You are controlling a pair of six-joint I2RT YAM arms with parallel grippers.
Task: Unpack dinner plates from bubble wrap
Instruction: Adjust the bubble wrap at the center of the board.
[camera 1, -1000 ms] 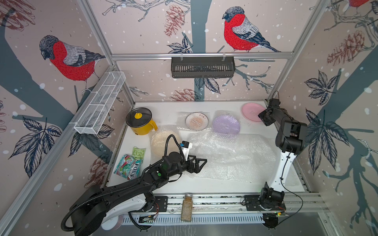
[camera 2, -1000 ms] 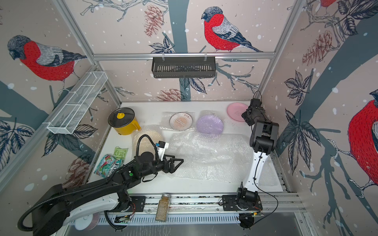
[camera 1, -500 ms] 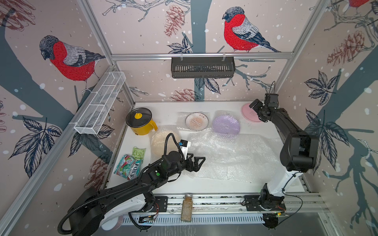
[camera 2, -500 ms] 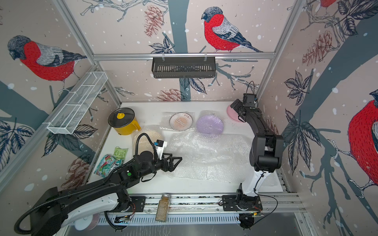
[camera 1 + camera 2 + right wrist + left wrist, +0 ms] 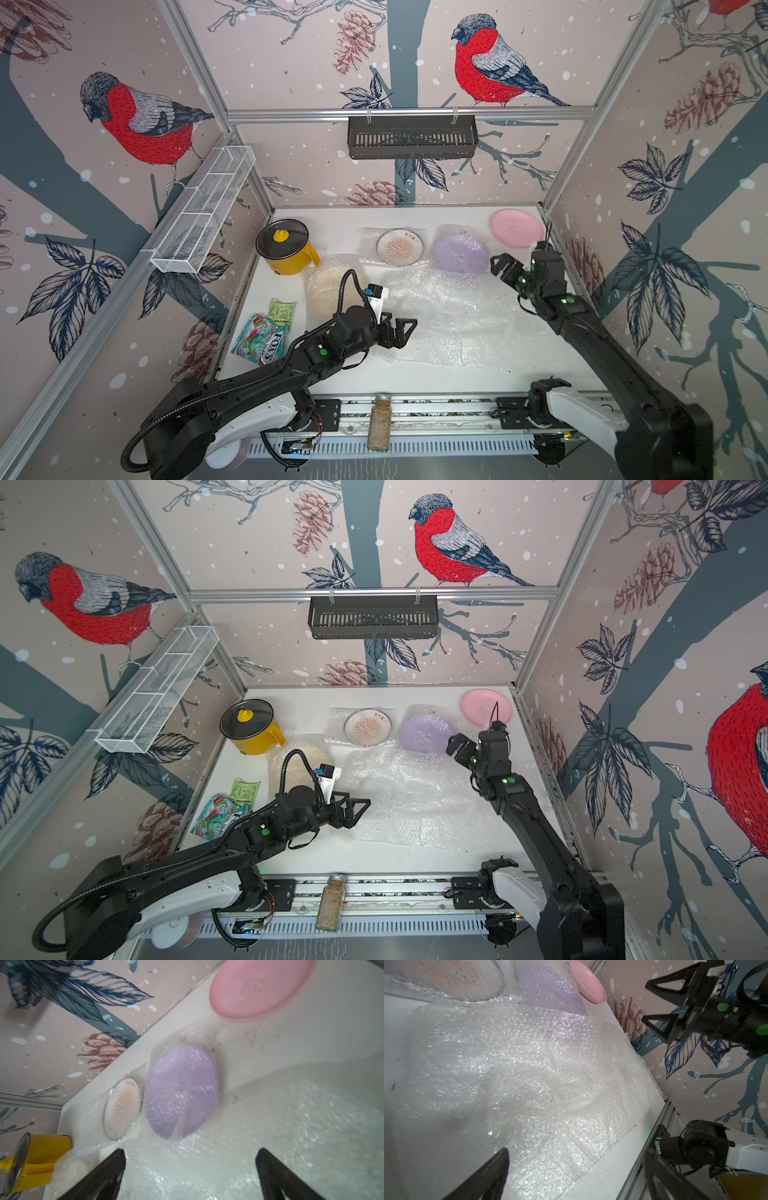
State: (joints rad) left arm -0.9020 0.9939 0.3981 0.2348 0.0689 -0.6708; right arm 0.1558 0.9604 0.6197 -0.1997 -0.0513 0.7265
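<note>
A bare pink dinner plate lies at the back right corner. Beside it, a lilac plate sits wrapped in bubble wrap, then a sunburst plate in its wrap. A cream plate is wrapped, partly behind my left arm's cable. A large loose bubble wrap sheet covers mid-table. My left gripper is open and empty at the sheet's left edge. My right gripper hangs open and empty just right of the lilac plate.
A yellow pot with a black glass lid stands at the back left. Snack bags lie by the left wall. A spice jar rests on the front rail. A black basket and a white wire shelf hang on the walls.
My right gripper has opened wide and drawn away from the pink plate, forward and left to beside the lilac plate. The pink plate stays at the back right. The left arm has barely shifted.
</note>
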